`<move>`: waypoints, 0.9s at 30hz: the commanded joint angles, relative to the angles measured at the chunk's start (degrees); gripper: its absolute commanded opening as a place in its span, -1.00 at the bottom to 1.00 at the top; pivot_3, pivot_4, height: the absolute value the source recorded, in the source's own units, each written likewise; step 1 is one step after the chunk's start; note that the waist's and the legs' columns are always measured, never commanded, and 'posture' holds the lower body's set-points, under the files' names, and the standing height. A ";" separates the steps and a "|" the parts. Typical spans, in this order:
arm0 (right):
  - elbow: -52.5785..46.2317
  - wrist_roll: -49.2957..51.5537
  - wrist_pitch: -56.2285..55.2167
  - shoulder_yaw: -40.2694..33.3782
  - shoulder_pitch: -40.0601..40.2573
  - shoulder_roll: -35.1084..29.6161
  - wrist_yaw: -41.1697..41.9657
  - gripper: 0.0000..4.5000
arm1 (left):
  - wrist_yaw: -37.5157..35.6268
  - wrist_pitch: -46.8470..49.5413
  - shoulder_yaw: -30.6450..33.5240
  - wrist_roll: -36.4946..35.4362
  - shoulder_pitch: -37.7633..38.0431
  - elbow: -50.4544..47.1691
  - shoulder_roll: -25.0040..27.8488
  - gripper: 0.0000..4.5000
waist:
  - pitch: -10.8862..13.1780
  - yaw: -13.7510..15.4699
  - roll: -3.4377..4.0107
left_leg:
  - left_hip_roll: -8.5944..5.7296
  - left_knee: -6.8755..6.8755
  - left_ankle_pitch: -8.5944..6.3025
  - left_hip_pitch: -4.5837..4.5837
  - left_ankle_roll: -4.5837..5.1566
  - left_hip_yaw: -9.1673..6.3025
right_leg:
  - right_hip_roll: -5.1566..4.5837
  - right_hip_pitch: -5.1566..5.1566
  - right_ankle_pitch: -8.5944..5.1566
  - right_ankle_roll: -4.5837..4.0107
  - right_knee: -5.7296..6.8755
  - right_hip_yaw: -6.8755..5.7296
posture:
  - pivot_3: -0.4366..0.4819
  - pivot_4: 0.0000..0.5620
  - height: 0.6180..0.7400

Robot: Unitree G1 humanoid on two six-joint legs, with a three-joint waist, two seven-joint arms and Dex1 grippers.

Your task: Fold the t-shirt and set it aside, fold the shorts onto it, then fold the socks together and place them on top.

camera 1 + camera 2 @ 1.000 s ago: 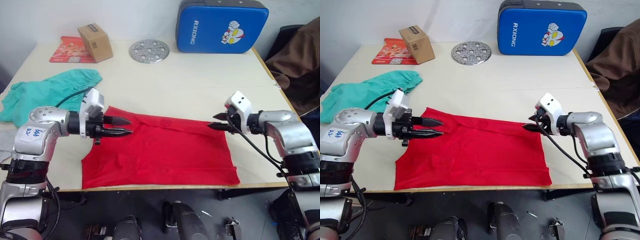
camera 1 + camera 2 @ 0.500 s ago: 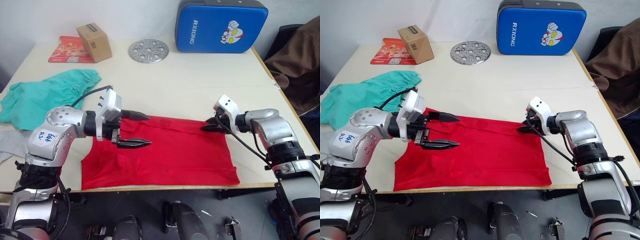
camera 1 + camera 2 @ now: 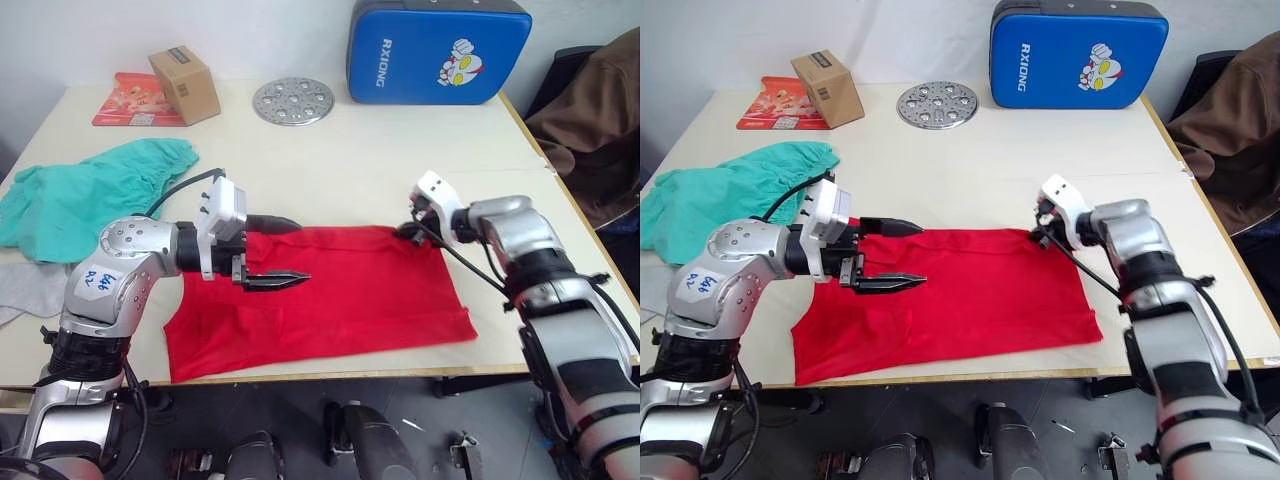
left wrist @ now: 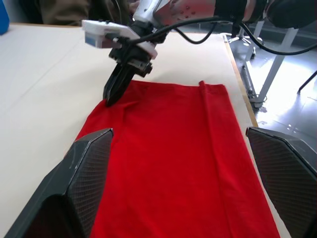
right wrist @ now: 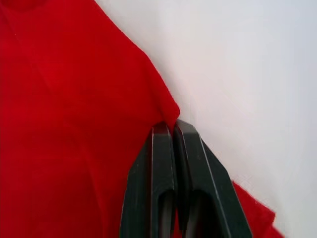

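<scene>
The red t-shirt (image 3: 330, 295) lies spread flat at the table's front. My left gripper (image 3: 298, 250) hovers open over the shirt's left part, its fingers (image 4: 94, 168) wide apart. My right gripper (image 3: 405, 231) is shut on the shirt's far right corner, where the cloth bunches at its fingertips (image 5: 166, 131); the left wrist view also shows that right gripper (image 4: 111, 96) at the corner. The teal shorts (image 3: 95, 190) lie crumpled at the left. A bit of the grey socks (image 3: 12, 292) shows at the left table edge.
At the back of the table stand a cardboard box (image 3: 185, 85), a red packet (image 3: 128, 100), a perforated metal disc (image 3: 293, 101) and a blue pad (image 3: 438, 50). A brown jacket (image 3: 590, 95) hangs beside the table's right edge.
My left gripper opened wide and moved right over the shirt. My right gripper closed and moved left onto the shirt's far right corner.
</scene>
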 commanded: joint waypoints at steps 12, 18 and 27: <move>9.67 -1.17 -8.95 -7.77 -5.38 1.78 -8.24 -0.44 | 2.74 -4.39 1.39 1.91 -4.71 7.40 -1.69 1.00 | 0.10 0.38 0.16 | -0.01 0.04 -0.02 -0.09 0.09 -0.02 | -0.05 -0.02 0.01 0.00 -0.07 -0.02 | -0.05 -0.47 1.00; -52.49 13.98 32.56 -20.19 22.69 -7.00 -6.51 0.46 | -1.94 -14.90 -1.92 10.12 -13.85 29.60 -0.36 1.00 | 0.12 1.63 0.21 | 0.00 -0.03 -0.04 -0.16 0.05 -0.21 | -0.01 -0.04 0.00 0.03 -0.17 -0.17 | -0.05 -0.47 1.00; -104.55 30.02 73.06 -49.10 54.04 0.66 -15.84 0.97 | 1.81 -38.37 -7.94 28.65 -38.19 79.15 -3.01 1.00 | 0.05 1.60 0.06 | -0.10 0.05 -0.30 -0.86 0.64 -0.72 | -0.06 0.07 0.19 0.52 -0.76 -0.51 | -0.05 -0.47 1.00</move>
